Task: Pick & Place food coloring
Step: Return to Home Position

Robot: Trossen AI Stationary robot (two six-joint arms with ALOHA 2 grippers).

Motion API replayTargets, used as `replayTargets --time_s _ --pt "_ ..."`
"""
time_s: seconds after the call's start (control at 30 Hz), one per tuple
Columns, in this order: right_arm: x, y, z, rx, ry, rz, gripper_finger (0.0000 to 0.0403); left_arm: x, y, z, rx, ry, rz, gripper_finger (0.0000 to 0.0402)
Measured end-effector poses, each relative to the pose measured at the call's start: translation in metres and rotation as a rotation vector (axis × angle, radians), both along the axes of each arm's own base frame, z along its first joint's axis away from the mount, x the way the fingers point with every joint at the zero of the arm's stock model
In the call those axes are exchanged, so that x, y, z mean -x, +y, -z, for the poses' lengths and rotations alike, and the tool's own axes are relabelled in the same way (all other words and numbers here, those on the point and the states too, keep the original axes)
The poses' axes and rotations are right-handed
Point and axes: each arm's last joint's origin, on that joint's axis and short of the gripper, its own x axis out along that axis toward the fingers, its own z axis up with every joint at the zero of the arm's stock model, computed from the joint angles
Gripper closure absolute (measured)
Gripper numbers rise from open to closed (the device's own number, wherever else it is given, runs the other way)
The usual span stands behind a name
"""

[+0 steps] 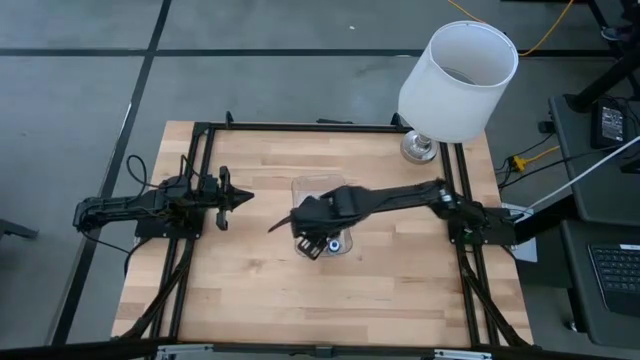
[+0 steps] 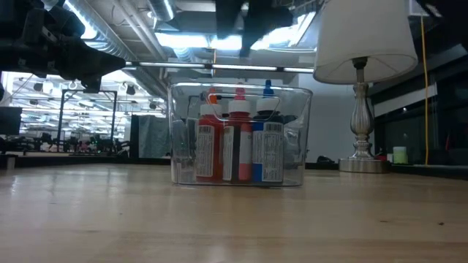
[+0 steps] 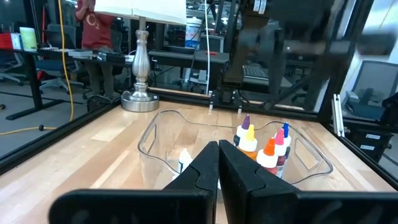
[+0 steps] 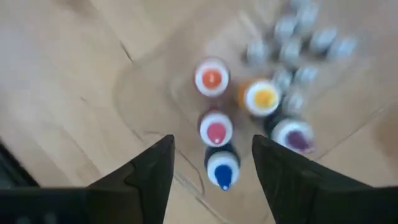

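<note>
Wooden table [image 1: 400,290]: right gripper [image 4: 212,143] (spread) hovers over food coloring [image 2: 238,146], left arm [image 1: 150,205] folded.

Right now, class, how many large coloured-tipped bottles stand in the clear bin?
5, clustered together in the bin: orange-red, yellow, pink, blue, purple. Others may be hidden.

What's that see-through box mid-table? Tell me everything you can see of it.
The clear plastic bin is a thin-walled rectangular tub with rounded corners, standing upright on the wooden table near its middle. Inside stand tall food coloring bottles with orange, pink, blue, yellow and purple tips, plus small grey-capped bottles. The right gripper hovers open above it, not touching.
</note>
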Motion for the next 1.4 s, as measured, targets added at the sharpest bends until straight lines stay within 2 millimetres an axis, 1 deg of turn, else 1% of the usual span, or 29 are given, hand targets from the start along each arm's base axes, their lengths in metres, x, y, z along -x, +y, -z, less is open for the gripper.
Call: replayTargets --time_s 0.07,0.13,0.2,0.27,0.33,0.43,0.47,0.5,0.57,0.63,0.7,0.77,0.83,1.0,1.1,1.17,1.3,1.4 --pt "0.008 0.004 -0.022 0.088 -0.089 -0.072 0.0186 0.000 0.000 0.000 0.000 0.000 0.000 0.0393" --pt "0.018 0.011 -0.044 0.251 -0.183 -0.159 0.0195 0.000 0.000 0.000 0.000 0.000 0.000 0.0392" --pt "0.033 0.017 -0.068 0.426 -0.248 -0.200 0.0215 0.000 0.000 0.000 0.000 0.000 0.000 0.0391" --pt "0.051 0.017 -0.091 0.561 -0.285 -0.224 0.0247 0.000 0.000 0.000 0.000 0.000 0.000 0.0391" --pt "0.069 0.008 -0.112 0.648 -0.288 -0.246 0.0288 0.000 0.000 0.000 0.000 0.000 0.000 0.0392" --pt "0.098 -0.011 -0.137 0.707 -0.285 -0.246 0.0361 0.000 0.000 0.000 0.000 0.000 0.000 0.0394" --pt "0.107 -0.018 -0.143 0.721 -0.273 -0.259 0.0381 0.000 0.000 0.000 0.000 0.000 0.000 0.0394" --pt "0.116 -0.025 -0.148 0.731 -0.272 -0.269 0.0391 0.000 0.000 0.000 0.000 0.000 0.000 0.0394" --pt "0.136 -0.040 -0.155 0.739 -0.273 -0.282 0.0391 0.000 0.000 0.000 0.000 0.000 0.000 0.0392" --pt "0.157 -0.054 -0.158 0.737 -0.298 -0.299 0.0392 0.000 0.000 0.000 0.000 0.000 0.000 0.0390" --pt "0.181 -0.067 -0.156 0.717 -0.362 -0.304 0.0397 0.000 0.000 0.000 0.000 0.000 0.000 0.0389" --pt "0.209 -0.076 -0.148 0.667 -0.464 -0.303 0.0397 0.000 0.000 0.000 0.000 0.000 0.000 0.0389" --pt "0.239 -0.080 -0.130 0.610 -0.571 -0.299 0.0395 0.000 0.000 0.000 0.000 -0.001 0.000 0.0391" --pt "0.300 -0.080 -0.073 0.515 -0.853 -0.389 0.0399 0.000 0.000 0.000 0.000 0.000 0.000 0.0393" --pt "0.328 -0.079 -0.039 0.503 -1.037 -0.456 0.0396 0.000 0.000 0.000 0.000 0.000 0.000 0.0391" --pt "0.344 -0.078 -0.022 0.506 -1.180 -0.471 0.0396 0.000 0.000 0.000 0.000 0.000 0.000 0.0389" --pt "0.373 -0.077 0.001 0.531 -1.488 -0.510 0.0399 0.000 0.000 0.000 0.000 0.000 0.000 0.0390" --pt "0.390 -0.078 0.013 0.562 -1.636 -0.478 0.0399 0.000 0.000 0.000 0.000 -0.001 0.000 0.0393"
